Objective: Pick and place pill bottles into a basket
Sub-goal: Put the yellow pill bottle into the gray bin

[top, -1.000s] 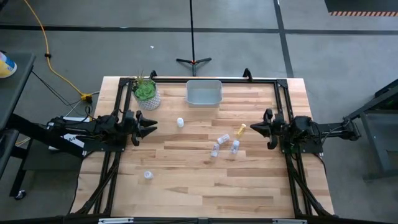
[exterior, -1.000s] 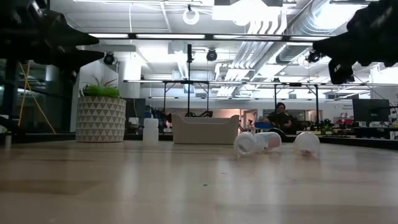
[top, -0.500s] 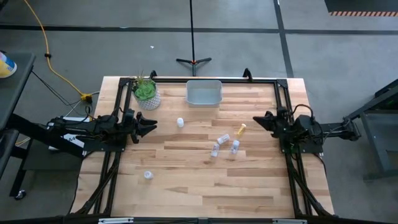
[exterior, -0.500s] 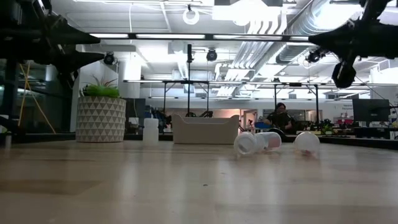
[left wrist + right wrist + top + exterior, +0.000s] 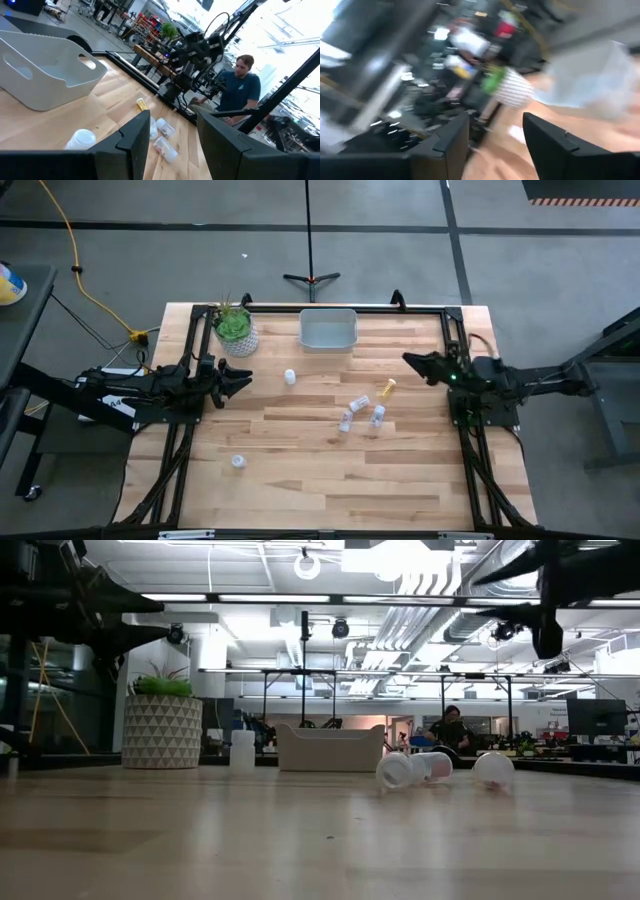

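The pale basket (image 5: 328,330) stands at the table's far edge, resting on its base. An upright white pill bottle (image 5: 290,377) is near it. Three white bottles (image 5: 359,408) lie on their sides mid-table, beside a yellowish one (image 5: 388,388). Another white bottle (image 5: 239,462) stands near the left front. My left gripper (image 5: 245,378) hovers open at the left, pointing toward the bottles. My right gripper (image 5: 408,360) is open, high above the table, right of the yellowish bottle. In the low view its fingers (image 5: 500,580) are spread near the top.
A white patterned pot with a green plant (image 5: 236,332) stands at the far left, beside the basket. Black frame rails (image 5: 455,350) run along the table's sides. A person (image 5: 240,87) sits beyond the table. Bare wood lies toward the near edge.
My right gripper has risen and swung toward the table's far edge, and its fingers have opened from shut. The right wrist view is blurred by the motion. The bottles and basket have stayed in place.
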### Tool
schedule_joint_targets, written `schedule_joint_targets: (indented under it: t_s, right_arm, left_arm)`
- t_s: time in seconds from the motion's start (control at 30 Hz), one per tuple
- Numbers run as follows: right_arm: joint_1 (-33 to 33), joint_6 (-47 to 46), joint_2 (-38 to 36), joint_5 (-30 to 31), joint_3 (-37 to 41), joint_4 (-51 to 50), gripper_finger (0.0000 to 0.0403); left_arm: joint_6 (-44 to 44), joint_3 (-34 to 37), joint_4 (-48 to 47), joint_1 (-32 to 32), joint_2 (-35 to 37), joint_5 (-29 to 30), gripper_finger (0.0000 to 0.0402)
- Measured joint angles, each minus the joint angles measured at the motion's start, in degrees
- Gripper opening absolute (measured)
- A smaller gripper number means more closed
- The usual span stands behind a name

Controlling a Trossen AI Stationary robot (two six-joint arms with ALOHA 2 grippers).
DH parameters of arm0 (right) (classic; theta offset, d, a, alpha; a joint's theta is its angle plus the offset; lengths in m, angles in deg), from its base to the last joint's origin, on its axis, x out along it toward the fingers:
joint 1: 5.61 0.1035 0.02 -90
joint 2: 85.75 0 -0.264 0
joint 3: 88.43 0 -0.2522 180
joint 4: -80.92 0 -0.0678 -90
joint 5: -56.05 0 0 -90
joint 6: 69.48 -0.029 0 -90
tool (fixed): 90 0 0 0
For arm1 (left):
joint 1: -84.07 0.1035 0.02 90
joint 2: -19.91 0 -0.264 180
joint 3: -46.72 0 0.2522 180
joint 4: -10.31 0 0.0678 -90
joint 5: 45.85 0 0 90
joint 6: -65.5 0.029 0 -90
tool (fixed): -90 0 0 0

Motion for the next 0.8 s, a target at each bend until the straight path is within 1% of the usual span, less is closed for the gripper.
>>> schedule_joint_targets:
  t_s: [0.17,0.27,0.33,0.43,0.53,0.6,0.7,0.8]
  right_arm:
    - [0.00,-8.84,11.83,4.12,-10.14,-14.42,0.0175]
    - [-0.05,-11.49,18.40,5.60,-16.30,-21.53,0.0163]
    - [-0.60,-12.51,22.30,5.29,-20.29,-25.31,0.0155]
    - [-2.63,-14.89,27.94,1.60,-25.77,-30.40,0.0143]
    - [-5.04,-15.93,33.16,-4.54,-30.47,-35.27,0.0135]
    - [-6.44,-16.03,36.42,-8.06,-32.64,-35.96,0.0134]
    - [-8.31,-16.99,40.93,-12.81,-35.11,-35.96,0.0139]
    - [-10.83,-17.32,44.83,-17.85,-36.68,-37.92,0.0157]
  left_arm:
    - [0.00,0.00,0.00,0.00,0.00,-0.02,0.0198]
    - [0.00,0.01,0.00,0.00,0.00,-0.04,0.0198]
    - [0.00,0.01,0.00,0.00,0.00,-0.04,0.0198]
    - [0.00,0.02,0.00,0.00,0.00,-0.06,0.0198]
    - [0.00,0.02,0.00,0.00,0.00,-0.06,0.0198]
    - [0.00,-0.01,0.00,0.00,0.00,-0.08,0.0198]
    - [0.00,0.00,0.00,0.00,0.00,-0.08,0.0198]
    - [0.00,0.00,0.00,0.00,0.00,-0.08,0.0198]
